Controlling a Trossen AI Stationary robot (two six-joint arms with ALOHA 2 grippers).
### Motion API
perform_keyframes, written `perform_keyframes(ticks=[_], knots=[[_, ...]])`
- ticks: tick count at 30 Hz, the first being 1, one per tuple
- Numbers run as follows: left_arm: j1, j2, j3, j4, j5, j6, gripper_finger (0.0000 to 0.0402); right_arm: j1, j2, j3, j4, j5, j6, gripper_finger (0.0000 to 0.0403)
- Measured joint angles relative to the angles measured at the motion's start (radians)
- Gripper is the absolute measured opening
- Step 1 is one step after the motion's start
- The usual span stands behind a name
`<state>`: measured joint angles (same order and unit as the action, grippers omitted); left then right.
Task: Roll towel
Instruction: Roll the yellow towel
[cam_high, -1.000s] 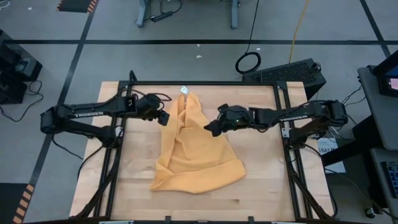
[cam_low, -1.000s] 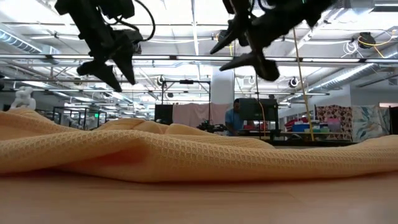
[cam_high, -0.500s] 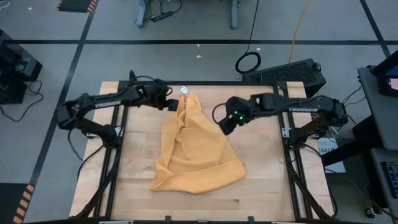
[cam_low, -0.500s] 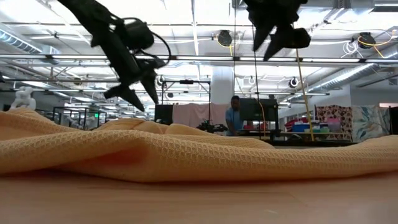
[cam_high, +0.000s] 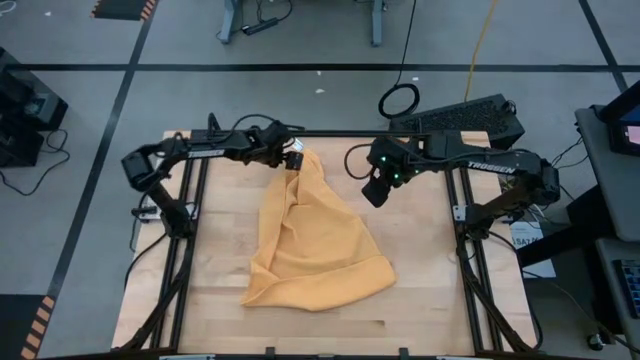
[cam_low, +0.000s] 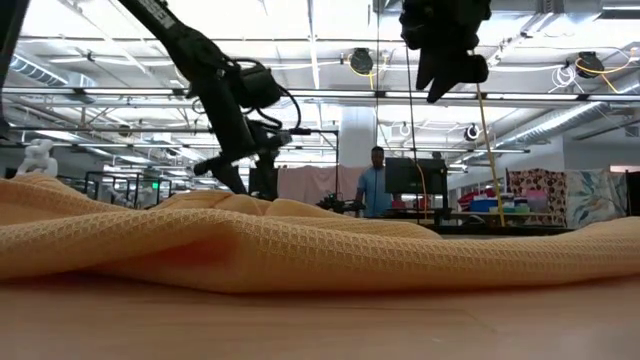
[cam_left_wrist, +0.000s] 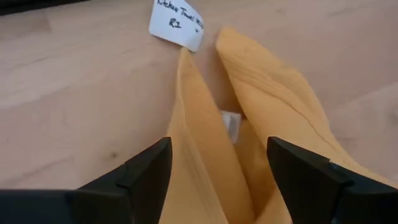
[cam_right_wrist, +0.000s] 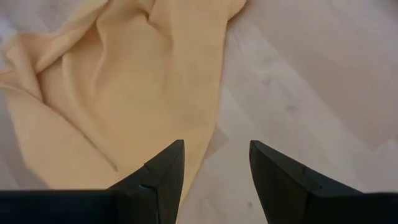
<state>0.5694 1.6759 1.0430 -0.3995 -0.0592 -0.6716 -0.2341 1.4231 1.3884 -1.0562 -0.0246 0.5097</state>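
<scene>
The towel, mustard-yellow and crumpled, lies on the wooden table in a rough cone: its narrow, bunched end points to the far edge, its wide end spreads toward the near edge, slightly left of centre. A white paper tag sits at the narrow tip. The left gripper reaches in from the far-left corner and hangs low at that tip, fingers apart on either side of the gathered folds and not clamped on them; a second small white label shows between the folds. The right gripper hangs raised above bare wood near the far edge, right of the towel, fingers apart and holding nothing. A person stands in the room beyond the table.
</scene>
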Motion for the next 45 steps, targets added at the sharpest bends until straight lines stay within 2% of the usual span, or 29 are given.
perform_keyframes(ticks=[3, 5, 8, 10, 13, 18, 24, 31, 38, 42, 45], knots=[[0.000, 0.036, -0.001, -0.004, -0.017, 0.030, 0.0213, -0.031, 0.003, 0.000, 0.068, 0.000, -0.051, 0.0171], [0.000, 0.051, -0.001, 0.000, -0.019, 0.063, 0.0158, -0.054, 0.004, -0.010, 0.148, 0.000, -0.086, 0.0171], [-0.003, 0.053, -0.001, 0.005, 0.006, 0.113, 0.0047, -0.098, 0.004, -0.065, 0.318, -0.021, -0.110, 0.0171], [-0.007, 0.032, -0.002, 0.011, 0.047, 0.133, 0.0016, -0.130, 0.005, -0.116, 0.441, -0.080, -0.111, 0.0171], [-0.034, -0.054, -0.002, 0.016, 0.063, 0.134, 0.0013, -0.163, 0.014, -0.213, 0.654, -0.162, -0.045, 0.0171], [-0.115, -0.213, -0.002, 0.044, 0.098, 0.128, 0.0006, -0.194, 0.058, -0.346, 0.851, -0.175, 0.110, 0.0171], [-0.242, -0.327, -0.001, 0.042, 0.112, 0.136, 0.0006, -0.214, 0.201, -0.367, 0.873, -0.235, 0.142, 0.0171], [-0.370, -0.355, -0.001, 0.046, 0.116, 0.087, 0.0006, -0.219, 0.387, -0.364, 1.001, -0.287, 0.236, 0.0171], [-0.396, -0.378, -0.002, 0.042, 0.033, 0.025, 0.0006, -0.223, 0.465, -0.363, 1.044, -0.284, 0.234, 0.0171], [-0.395, -0.404, -0.003, 0.048, 0.001, 0.025, 0.0006, -0.223, 0.477, -0.363, 1.061, -0.237, 0.207, 0.0170], [-0.390, -0.411, -0.003, 0.038, -0.003, 0.030, 0.0006, -0.223, 0.485, -0.362, 1.099, -0.232, 0.178, 0.0153]])
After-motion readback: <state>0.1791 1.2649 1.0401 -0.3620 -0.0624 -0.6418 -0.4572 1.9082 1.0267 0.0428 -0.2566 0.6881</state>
